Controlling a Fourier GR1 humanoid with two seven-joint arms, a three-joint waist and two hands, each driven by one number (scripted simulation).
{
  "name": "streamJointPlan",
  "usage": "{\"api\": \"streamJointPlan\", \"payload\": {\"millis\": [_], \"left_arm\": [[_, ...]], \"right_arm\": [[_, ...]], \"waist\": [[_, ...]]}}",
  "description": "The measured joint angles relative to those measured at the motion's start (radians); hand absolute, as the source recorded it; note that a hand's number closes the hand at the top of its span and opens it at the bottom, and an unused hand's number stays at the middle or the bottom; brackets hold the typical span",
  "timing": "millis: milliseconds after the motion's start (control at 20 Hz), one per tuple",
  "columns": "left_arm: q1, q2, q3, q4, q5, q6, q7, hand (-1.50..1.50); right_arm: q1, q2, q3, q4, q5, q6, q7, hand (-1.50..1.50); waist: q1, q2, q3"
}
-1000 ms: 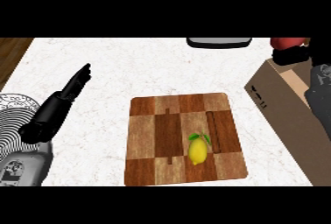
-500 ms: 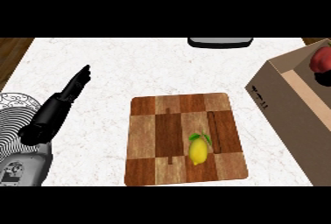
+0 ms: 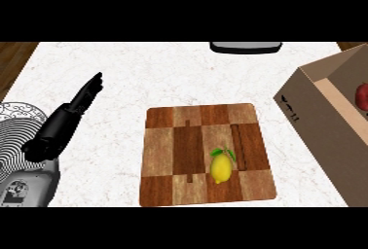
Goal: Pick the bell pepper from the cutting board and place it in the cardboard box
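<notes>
Open left hand (image 3: pixel 64 121), fingers straight, rests idle. Red bell pepper (image 3: pixel 362 96) sits inside cardboard box (image 3: pixel 316 131), well right of it across the desk (image 3: pixel 144 73); right hand unseen.

Cardboard box (image 3: pixel 316 112) runs off the right edge, so you only get one corner and an inner wall. The bell pepper (image 3: pixel 362 96) in it is just a red sliver there. The dark thing (image 3: pixel 244 47) at the far side of the table (image 3: pixel 144 68) is chopped off by the top, can't tell what it is. The patterned plate (image 3: pixel 14 121) is half out on the left, with its lower part under the left robot hand (image 3: pixel 68 116) and forearm.
</notes>
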Motion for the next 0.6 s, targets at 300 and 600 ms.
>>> {"api": "streamJointPlan", "payload": {"millis": [300,600], "left_arm": [[0.005,-0.001,0.012,0.009,-0.003,-0.010,-0.016,0.00],[0.005,-0.002,0.019,0.018,-0.003,-0.010,-0.015,0.00]], "right_arm": [[0.026,-0.021,-0.056,0.026,-0.065,0.062,-0.192,-1.50],[-0.018,0.070,-0.266,0.007,-0.241,-0.103,-0.310,-1.50]], "waist": [[-0.002,0.000,0.000],[-0.016,-0.006,0.003]]}}
